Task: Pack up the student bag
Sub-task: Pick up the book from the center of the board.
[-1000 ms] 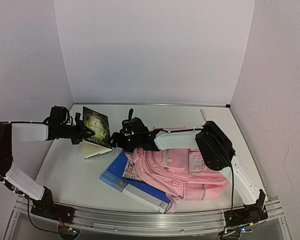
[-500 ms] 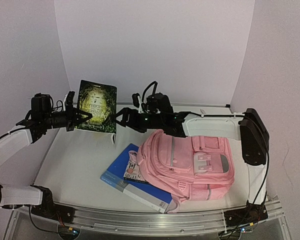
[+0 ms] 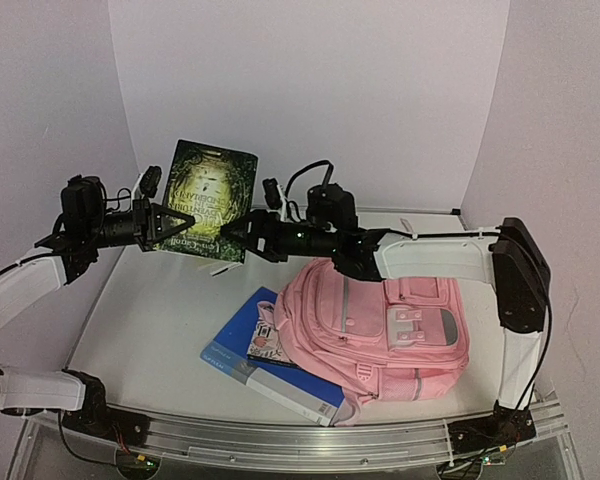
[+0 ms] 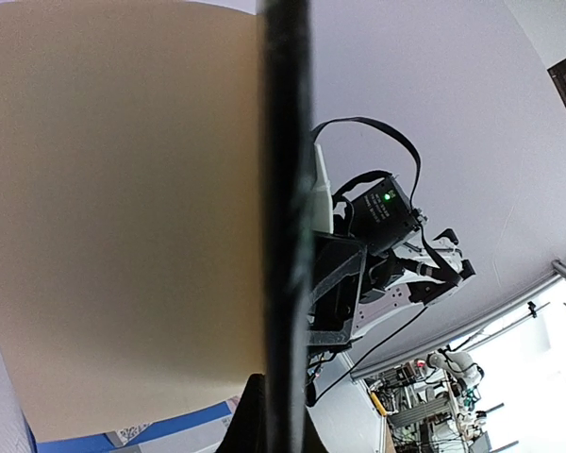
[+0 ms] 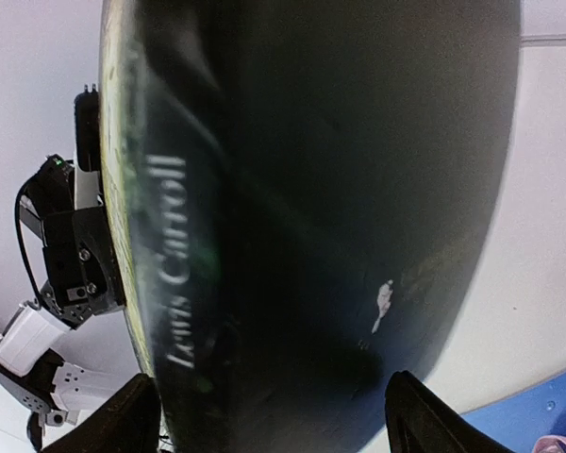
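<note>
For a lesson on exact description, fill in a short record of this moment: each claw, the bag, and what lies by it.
Left claw: shut on the green book, held up off the table
Right claw: open, at that book's right edge
Backpack: pink, lying on the table, no claw on it
Blue book: flat, partly under the backpack

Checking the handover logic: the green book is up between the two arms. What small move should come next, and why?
Probably the right gripper should ease onto the free edge of the book and close. The left gripper alone pinches the book upright in the air, the right one sits open beside its other edge, and the student bag lies below the right arm.
</note>
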Controlling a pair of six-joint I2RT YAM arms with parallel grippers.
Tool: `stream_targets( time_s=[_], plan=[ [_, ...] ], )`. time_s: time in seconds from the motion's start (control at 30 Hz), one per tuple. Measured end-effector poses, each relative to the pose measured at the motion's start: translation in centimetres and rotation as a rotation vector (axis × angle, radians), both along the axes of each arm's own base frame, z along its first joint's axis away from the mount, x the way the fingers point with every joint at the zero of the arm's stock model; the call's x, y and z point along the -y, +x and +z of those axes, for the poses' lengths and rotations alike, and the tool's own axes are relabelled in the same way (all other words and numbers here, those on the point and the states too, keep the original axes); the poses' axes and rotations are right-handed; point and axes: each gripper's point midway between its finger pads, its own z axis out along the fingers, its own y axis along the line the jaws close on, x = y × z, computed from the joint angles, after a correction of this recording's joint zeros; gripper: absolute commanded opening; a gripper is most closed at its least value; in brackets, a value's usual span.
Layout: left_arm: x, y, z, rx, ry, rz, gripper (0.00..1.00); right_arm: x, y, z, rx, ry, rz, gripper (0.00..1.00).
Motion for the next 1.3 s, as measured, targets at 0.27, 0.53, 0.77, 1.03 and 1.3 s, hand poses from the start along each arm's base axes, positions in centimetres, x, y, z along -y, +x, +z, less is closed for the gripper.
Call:
stream_targets(
  time_s=[0.27, 0.53, 0.77, 1.03, 1.3],
  plan=[
    [0.8, -0.3, 0.3, -0.003, -0.022, -0.052, 0.02, 0.5, -1.4, 2.0, -0.001, 0.104, 0.037, 0.26],
    [1.2, -0.4, 0.5, 0.031, -0.011, -0.078, 0.52, 1.1, -2.2, 3.6, 0.002, 0.151, 0.043, 0.01],
    [0.9, -0.5, 0.9, 0.068, 0.083, -0.015, 0.88, 2.4, -2.0, 2.5, 0.012, 0.100, -0.023, 0.00],
    [-2.5, 1.9, 1.8, 0.153, 0.301, 0.240, 0.96, 6.7, -1.3, 2.8, 0.124, -0.128, -0.181, 0.00],
    [-1.3, 3.0, 0.5, 0.159, 0.400, 0.128, 0.98, 11.3, -4.6, -0.3, 0.186, -0.429, -0.066, 0.00]
  ],
)
